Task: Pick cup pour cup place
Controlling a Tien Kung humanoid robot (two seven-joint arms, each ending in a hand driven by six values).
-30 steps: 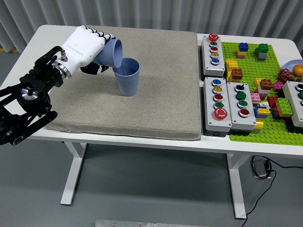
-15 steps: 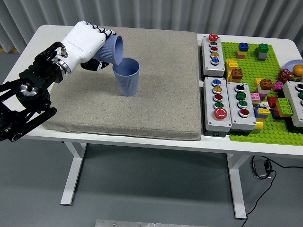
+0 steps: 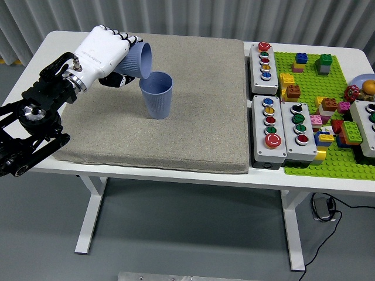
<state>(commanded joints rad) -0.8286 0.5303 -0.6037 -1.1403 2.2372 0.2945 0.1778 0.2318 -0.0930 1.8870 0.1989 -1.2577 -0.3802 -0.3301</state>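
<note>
Head view: the left robot hand [image 3: 105, 54], white-shelled with black fingers, is clamped around a ribbed blue plastic cup [image 3: 138, 61] tipped on its side, mouth angled down at the rim of a second, upright blue plastic cup [image 3: 157, 95]. That cup stands on the beige fabric mat [image 3: 176, 134] covering the white counter [image 3: 53, 47]. Mat lies bare toward its near edge and right side. Grey button boxes [image 3: 268, 123] and a green brick baseplate [image 3: 328, 158] fill the right end.

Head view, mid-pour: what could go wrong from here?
1. The tilted cup in the left hand has its rim right at the standing cup's lip; a nudge might tip the standing cup onto the mat.
2. The mouths overlap only partly, so contents, if any, could spill.
</note>
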